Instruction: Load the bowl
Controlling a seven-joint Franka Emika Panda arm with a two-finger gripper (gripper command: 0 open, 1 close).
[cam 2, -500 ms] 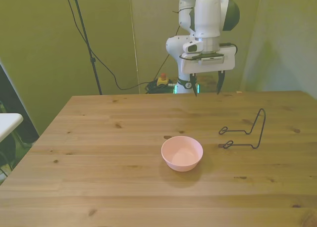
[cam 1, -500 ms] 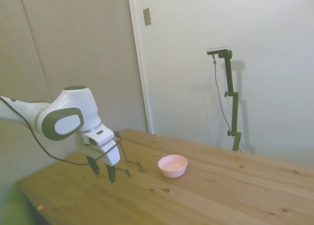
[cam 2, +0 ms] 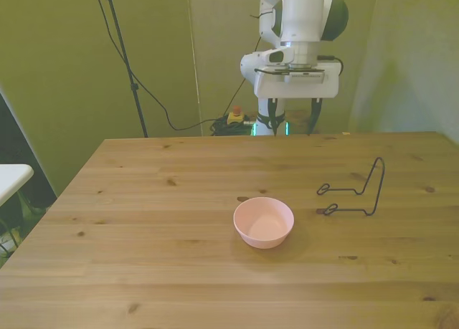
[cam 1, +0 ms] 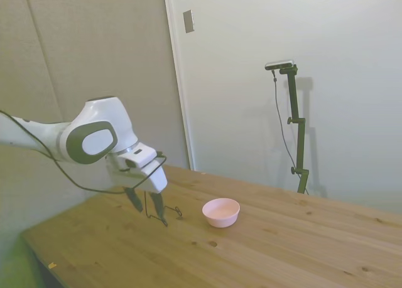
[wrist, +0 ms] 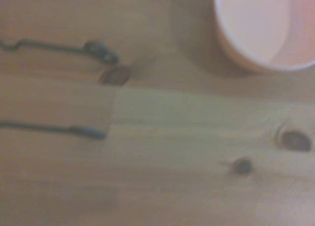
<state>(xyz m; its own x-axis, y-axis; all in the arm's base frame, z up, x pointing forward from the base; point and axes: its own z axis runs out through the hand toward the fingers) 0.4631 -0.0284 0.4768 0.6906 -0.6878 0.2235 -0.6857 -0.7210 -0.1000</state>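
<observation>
The pale pink bowl [cam 2: 263, 221] sits upright and empty near the middle of the wooden table [cam 2: 143, 272]; it also shows in the side view [cam 1: 221, 211] and, blurred, in the wrist view [wrist: 263, 29]. My gripper [cam 2: 294, 121] hangs open above the table's far edge with nothing between its fingers. In the side view the gripper [cam 1: 146, 204] is left of the bowl, a short way above the wood. The thin black wire rack [cam 2: 356, 193] stands on the front view's right of the bowl, apart from it; in the side view the rack [cam 1: 164, 214] is just by my fingers.
Two feet of the wire rack [wrist: 74, 88] show in the wrist view, beside knots in the wood. A white surface [cam 2: 11, 177] juts in at the front view's left, off the table. Cables trail behind the far edge.
The gripper has moved toward the rack and bowl in the side view and risen slightly. Bowl and rack have not moved.
</observation>
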